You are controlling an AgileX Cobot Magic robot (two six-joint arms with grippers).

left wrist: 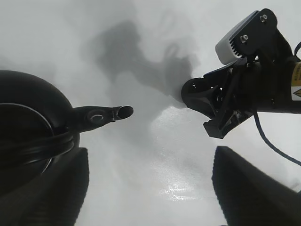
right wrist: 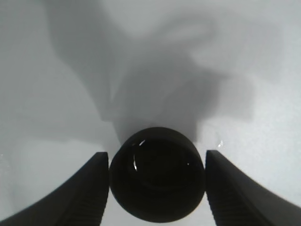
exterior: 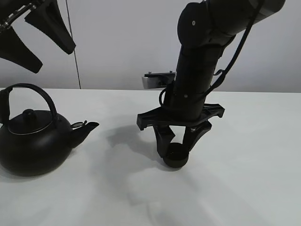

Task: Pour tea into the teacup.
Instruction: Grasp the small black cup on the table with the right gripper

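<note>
The right pincer (exterior: 177, 151) reaches straight down to the white tabletop (exterior: 249, 183) a little right of the middle, and it is clenched around the teacup (exterior: 176, 161). In the right wrist view the two ribbed fingers (right wrist: 82, 193) press against opposite sides of the small round matte-black teacup (right wrist: 157, 186), with no gap showing between either pad and the cup's wall. The teacup stands upright with its mouth facing up, and a few small glints show on its dark inside; whether anything is in it I cannot tell. From the high view its base seems to rest on the tabletop, with a soft shadow spreading under and behind it. The left pincer (exterior: 55, 61) hangs high above the far left edge of the tabletop, released, its two dark fingers spread wide with nothing between them. The left wrist view shows those fingers (left wrist: 51, 188) wide apart, touching nothing. The big round black kettle (exterior: 33, 141) sits on the left side of the tabletop, upright, lid on, its arched handle standing up over it. Its spout (exterior: 87, 128) points to the right, toward the teacup, but kettle and teacup stand well apart with bare tabletop between them. Neither pincer touches the kettle.
</note>
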